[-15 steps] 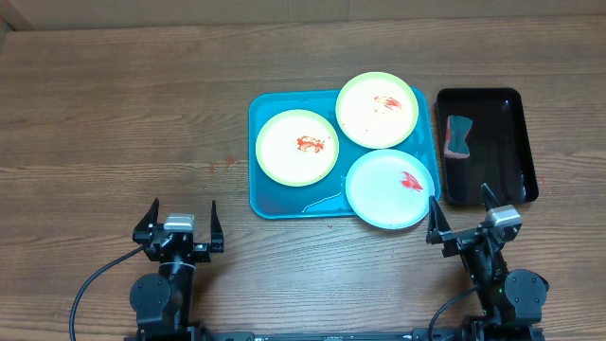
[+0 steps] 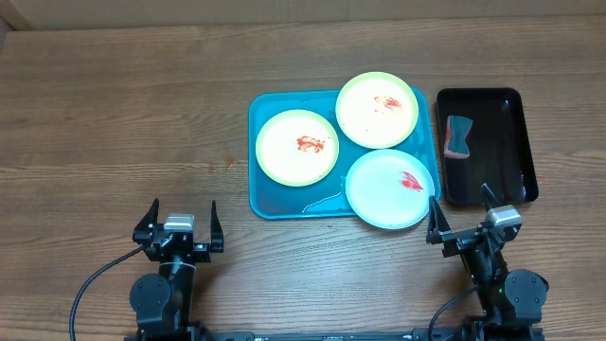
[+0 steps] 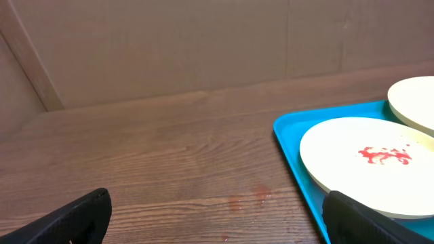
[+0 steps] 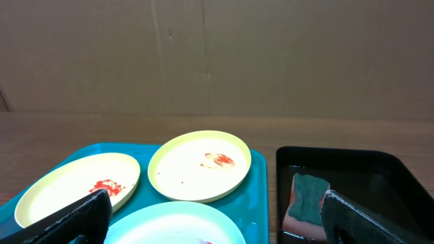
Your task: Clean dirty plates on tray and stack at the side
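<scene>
The turquoise tray (image 2: pixel 268 198) holds three plates with red sauce smears. A green-rimmed plate (image 2: pixel 297 147) lies at its left, another green-rimmed plate (image 2: pixel 377 109) at the back right, and a pale blue-white plate (image 2: pixel 389 188) at the front right. My left gripper (image 2: pixel 180 220) is open and empty, near the table's front edge, left of the tray. My right gripper (image 2: pixel 462 210) is open and empty, just in front of the tray's right corner. The left wrist view shows the tray (image 3: pixel 296 154) and left plate (image 3: pixel 366 163). The right wrist view shows all three plates (image 4: pixel 200 165).
A black tray (image 2: pixel 519 118) stands right of the turquoise tray and holds a green-topped pink sponge (image 2: pixel 458 136), also in the right wrist view (image 4: pixel 305 200). Small red spots (image 2: pixel 230 164) mark the wooden table left of the tray. A cardboard wall stands behind the table.
</scene>
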Available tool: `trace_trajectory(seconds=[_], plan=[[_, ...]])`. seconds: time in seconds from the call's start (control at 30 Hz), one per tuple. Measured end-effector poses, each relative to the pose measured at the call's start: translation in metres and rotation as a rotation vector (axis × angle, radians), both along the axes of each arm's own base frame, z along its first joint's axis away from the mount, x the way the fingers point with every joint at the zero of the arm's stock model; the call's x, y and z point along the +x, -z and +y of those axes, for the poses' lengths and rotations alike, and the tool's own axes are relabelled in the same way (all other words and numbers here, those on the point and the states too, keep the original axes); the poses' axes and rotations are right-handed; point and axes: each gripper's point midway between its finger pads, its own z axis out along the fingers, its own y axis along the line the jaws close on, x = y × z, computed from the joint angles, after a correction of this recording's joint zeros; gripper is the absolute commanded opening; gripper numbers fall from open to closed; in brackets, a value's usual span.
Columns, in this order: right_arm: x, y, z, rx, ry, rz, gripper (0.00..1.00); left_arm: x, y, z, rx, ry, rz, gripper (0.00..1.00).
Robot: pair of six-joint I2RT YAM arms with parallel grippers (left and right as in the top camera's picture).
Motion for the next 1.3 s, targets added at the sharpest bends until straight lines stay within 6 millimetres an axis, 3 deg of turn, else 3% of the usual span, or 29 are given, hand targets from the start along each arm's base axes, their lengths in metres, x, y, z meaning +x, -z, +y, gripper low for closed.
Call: trace_trajectory(seconds=[1.3], plan=[[0.0003,0.0000,-0.0015,0.000,0.009,0.000,1.00,-0.0001,0.0001,0.0050,0.007,-0.028,0.000,1.00]])
